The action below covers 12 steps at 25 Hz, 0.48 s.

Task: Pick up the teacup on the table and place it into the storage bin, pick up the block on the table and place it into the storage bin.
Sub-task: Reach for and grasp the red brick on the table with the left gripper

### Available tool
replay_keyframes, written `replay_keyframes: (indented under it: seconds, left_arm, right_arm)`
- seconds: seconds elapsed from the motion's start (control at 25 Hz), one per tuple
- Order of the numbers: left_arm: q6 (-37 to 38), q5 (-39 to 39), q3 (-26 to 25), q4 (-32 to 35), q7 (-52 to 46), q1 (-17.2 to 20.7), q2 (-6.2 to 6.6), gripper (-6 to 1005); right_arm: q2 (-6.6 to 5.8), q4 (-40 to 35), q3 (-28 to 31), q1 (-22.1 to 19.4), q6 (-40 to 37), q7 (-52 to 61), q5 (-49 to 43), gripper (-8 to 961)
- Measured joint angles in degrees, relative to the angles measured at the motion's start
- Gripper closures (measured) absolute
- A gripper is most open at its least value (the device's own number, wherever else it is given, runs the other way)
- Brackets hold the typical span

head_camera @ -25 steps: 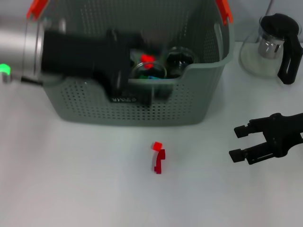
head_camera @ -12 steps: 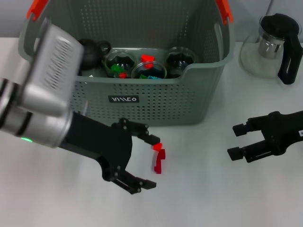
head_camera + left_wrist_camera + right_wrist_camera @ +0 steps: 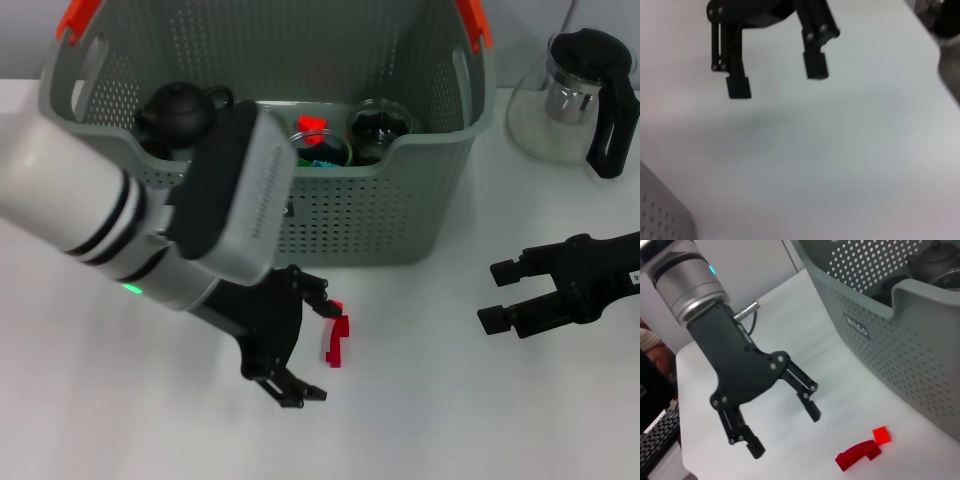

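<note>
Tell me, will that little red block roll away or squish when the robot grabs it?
Probably neither. The red block looks hard and flat-sided, so it should stay stiff and not roll. It looks small and light, so the open left gripper beside it might nudge it across the smooth white table and it could slide.

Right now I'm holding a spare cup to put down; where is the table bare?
Bare table lies left of the left gripper, and between the red block and the right gripper. It is crowded inside the storage bin.
</note>
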Motion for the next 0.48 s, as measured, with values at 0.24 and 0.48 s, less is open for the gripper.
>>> replay_keyframes:
  seconds: [0.24, 0.48]
  left_arm:
    - [-5.12, 4.78, 7.63, 0.62, -6.55, -2.57, 0.06, 95]
    - [-7.55, 9.48, 15.72, 1.04, -14.19, -4.9, 0.03, 95]
  right_arm:
    - [-0.27, -0.04, 0.0, 0.0, -0.1, 0.63, -0.17, 30]
    - [-0.65, 0.01, 0.0, 0.0, -0.03, 0.65, -0.2, 30]
